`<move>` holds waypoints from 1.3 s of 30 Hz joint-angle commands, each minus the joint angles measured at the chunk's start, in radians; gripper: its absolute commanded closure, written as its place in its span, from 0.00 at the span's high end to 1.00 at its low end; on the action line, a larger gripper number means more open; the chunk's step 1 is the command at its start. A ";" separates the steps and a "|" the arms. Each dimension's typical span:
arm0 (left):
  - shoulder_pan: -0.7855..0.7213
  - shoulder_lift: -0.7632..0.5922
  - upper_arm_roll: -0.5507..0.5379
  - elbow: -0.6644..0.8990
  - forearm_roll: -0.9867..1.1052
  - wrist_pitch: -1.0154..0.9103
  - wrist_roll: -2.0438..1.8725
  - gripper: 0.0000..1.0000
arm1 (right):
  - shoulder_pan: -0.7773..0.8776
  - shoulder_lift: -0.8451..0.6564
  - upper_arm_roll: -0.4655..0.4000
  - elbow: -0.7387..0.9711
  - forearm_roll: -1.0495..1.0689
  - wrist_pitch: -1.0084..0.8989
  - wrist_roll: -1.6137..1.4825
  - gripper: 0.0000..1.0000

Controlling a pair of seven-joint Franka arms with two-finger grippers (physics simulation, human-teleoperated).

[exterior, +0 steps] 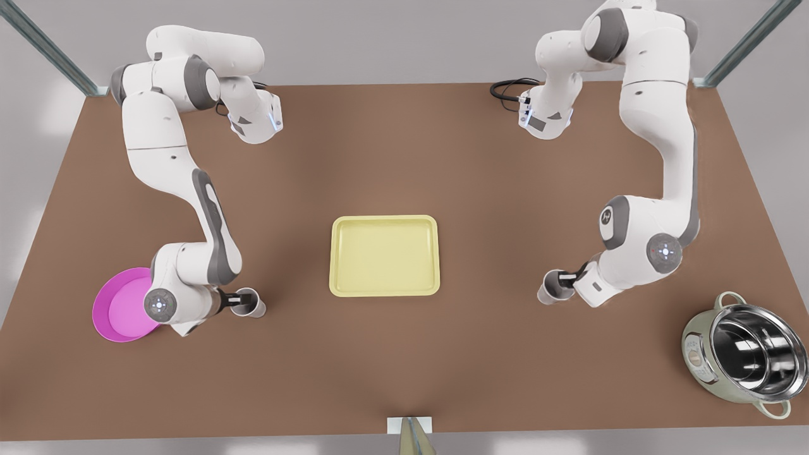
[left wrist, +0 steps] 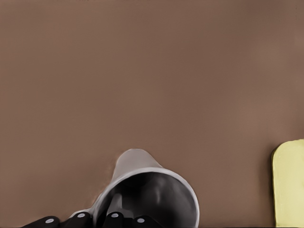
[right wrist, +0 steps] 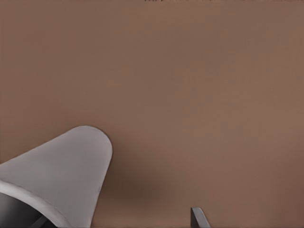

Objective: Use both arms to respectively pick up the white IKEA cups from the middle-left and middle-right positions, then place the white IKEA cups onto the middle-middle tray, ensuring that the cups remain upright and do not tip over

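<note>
Left gripper [exterior: 239,298]: jaws grasping left cup [exterior: 248,303] by its rim.
Right gripper [exterior: 564,282]: jaws open around right cup's wall.
Advice: carry both level, upright to mid-bench tray [exterior: 384,290].

Brown tabletop [exterior: 392,158] is carrying a pale yellow tray [exterior: 384,255] lying flat around its middle. Off to the tray's left in the front view, a round magenta dish [exterior: 117,306] is sitting near the table edge. Off to the tray's right and nearer the front edge, a steel pot [exterior: 746,354] is standing.
</note>
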 commanded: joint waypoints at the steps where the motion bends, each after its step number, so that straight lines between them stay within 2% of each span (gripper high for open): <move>1: -0.098 0.037 -0.017 0.053 -0.005 -0.076 -0.763 0.21 | 0.000 -0.001 0.000 -0.002 0.004 0.037 -0.027 0.96; 2: -0.157 0.050 -0.017 0.055 -0.005 -0.072 -0.878 0.21 | 0.000 -0.001 -0.001 -0.002 -0.002 0.040 -0.028 0.66; 3: -0.197 0.064 -0.019 0.056 -0.005 -0.039 -0.947 0.21 | 0.007 -0.003 -0.001 -0.001 -0.006 0.043 -0.027 0.49; 6: -0.208 0.099 -0.114 0.056 -0.008 0.097 -1.029 0.21 | 0.010 -0.006 -0.001 0.007 -0.009 0.041 -0.027 0.29; 8: -0.246 0.124 -0.126 0.056 -0.010 0.171 -1.044 0.21 | 0.015 -0.008 -0.001 0.007 -0.009 0.038 -0.025 0.21; 13: -0.317 0.196 -0.128 0.067 -0.007 0.315 -1.108 0.21 | 0.043 -0.038 0.008 0.010 -0.006 0.021 -0.027 0.21; 19: -0.317 0.241 -0.128 0.064 -0.004 0.352 -1.104 0.22 | 0.266 -0.127 0.020 0.010 -0.008 0.008 -0.027 0.21; 20: -0.317 0.241 -0.128 0.062 -0.002 0.352 -1.102 0.30 | 0.308 -0.126 0.020 0.013 0.000 0.009 -0.011 0.21; 21: -0.317 0.241 -0.128 0.061 -0.002 0.352 -1.102 0.43 | 0.328 -0.123 0.022 0.016 0.011 0.015 -0.010 0.21; 22: -0.317 0.247 -0.128 0.061 -0.002 0.352 -1.102 0.52 | 0.345 -0.118 0.022 0.025 0.018 0.017 -0.010 0.21; 24: -0.316 0.248 -0.128 0.061 0.012 0.352 -1.104 0.61 | 0.381 -0.107 0.023 0.033 0.046 0.035 -0.010 0.21; 26: -0.317 0.247 -0.128 0.061 0.012 0.350 -1.107 0.83 | 0.414 -0.100 0.023 0.030 0.052 0.046 -0.010 0.21; 29: -0.316 0.245 -0.128 0.061 0.012 0.346 -1.110 0.90 | 0.440 -0.081 0.023 0.025 0.089 0.051 -0.010 0.21; 31: -0.314 0.244 -0.128 0.058 0.013 0.346 -1.107 1.00 | 0.452 -0.067 0.023 0.024 0.104 0.052 -0.010 0.21; 35: -0.302 0.165 -0.128 -0.011 0.010 0.337 -1.111 1.00 | 0.474 -0.038 0.023 0.014 0.103 0.064 -0.015 0.21; 36: -0.282 0.126 -0.128 -0.005 0.010 0.233 -1.111 1.00 | 0.474 -0.031 0.023 0.014 0.103 0.066 -0.015 0.21; 37: -0.213 0.035 -0.126 0.024 0.012 0.010 -1.104 1.00 | 0.474 -0.024 0.032 0.014 0.104 0.066 -0.016 0.21; 38: -0.153 0.003 -0.126 0.107 0.013 -0.165 -1.101 1.00 | 0.467 -0.015 0.039 0.014 0.104 0.067 -0.016 0.21; 39: -0.052 0.004 -0.125 0.294 0.049 -0.455 -0.957 1.00 | 0.467 -0.014 0.040 0.014 0.104 0.067 -0.016 0.21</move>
